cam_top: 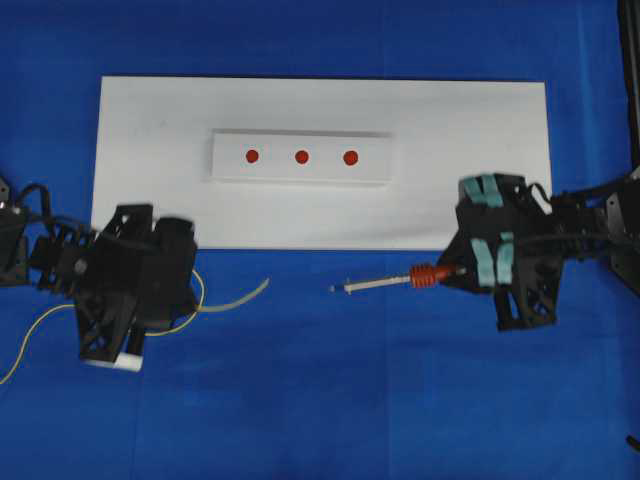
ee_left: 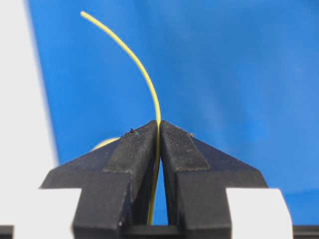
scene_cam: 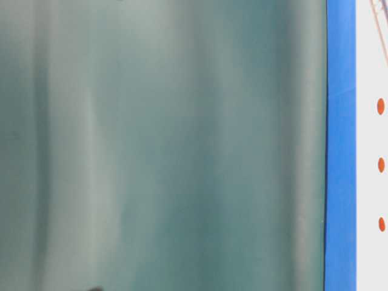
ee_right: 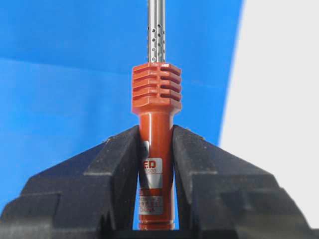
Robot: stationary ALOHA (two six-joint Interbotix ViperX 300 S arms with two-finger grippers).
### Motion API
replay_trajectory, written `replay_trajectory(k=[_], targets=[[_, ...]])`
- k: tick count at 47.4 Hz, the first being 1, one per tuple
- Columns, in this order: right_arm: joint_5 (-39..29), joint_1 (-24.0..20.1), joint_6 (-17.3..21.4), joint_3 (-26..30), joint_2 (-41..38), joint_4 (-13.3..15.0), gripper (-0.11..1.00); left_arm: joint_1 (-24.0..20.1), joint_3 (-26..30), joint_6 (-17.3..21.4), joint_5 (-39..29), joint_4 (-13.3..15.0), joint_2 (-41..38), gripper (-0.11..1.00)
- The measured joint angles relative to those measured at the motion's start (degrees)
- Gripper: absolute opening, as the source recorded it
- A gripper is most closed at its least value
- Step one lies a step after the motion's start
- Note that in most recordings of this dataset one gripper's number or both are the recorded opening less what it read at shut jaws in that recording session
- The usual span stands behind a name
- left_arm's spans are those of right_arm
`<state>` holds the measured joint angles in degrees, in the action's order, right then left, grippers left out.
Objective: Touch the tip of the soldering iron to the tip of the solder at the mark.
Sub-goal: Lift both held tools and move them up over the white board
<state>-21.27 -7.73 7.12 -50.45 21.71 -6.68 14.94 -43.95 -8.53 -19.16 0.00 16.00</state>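
Here the left gripper (ee_left: 158, 130) is pinching its two black jaws together on the solder (ee_left: 142, 69), the thin yellow wire running up between the pads and arcing away to the upper left over the blue cloth (ee_left: 239, 74). From overhead, the free end of that wire is curving out to the right of the left gripper (cam_top: 165, 285), just below the lower edge of the white board (cam_top: 320, 100), while the rest is trailing off toward the left edge of the view.

The right gripper (ee_right: 155, 134) is clamping the soldering iron (ee_right: 155, 99) by its red-orange handle, just under the ribbed collar, with the perforated silver shaft pointing straight up out of the frame. In the overhead view the iron (cam_top: 385, 282) is lying roughly level, its tip pointing left toward the solder's end, the two tips well apart over the cloth.

A raised white block (cam_top: 302, 170) is sitting on the board, carrying three red marks (cam_top: 301, 156) in a row; both tools are below the board, away from them. The table-level view is mostly filled by a blurred grey-green surface.
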Motion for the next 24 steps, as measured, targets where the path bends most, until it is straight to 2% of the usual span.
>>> replay_trajectory(k=[12, 24], targets=[[-1.49, 8.96, 0.00, 0.18, 0.09, 3.52, 0.06, -8.61, 0.00, 2.11, -0.26, 0.00, 0.09, 0.02], [-1.49, 16.26, 0.00, 0.44, 0.00, 7.03, 0.06, -16.61, 0.00, 6.59, -0.35, -0.09, 0.70, 0.02]])
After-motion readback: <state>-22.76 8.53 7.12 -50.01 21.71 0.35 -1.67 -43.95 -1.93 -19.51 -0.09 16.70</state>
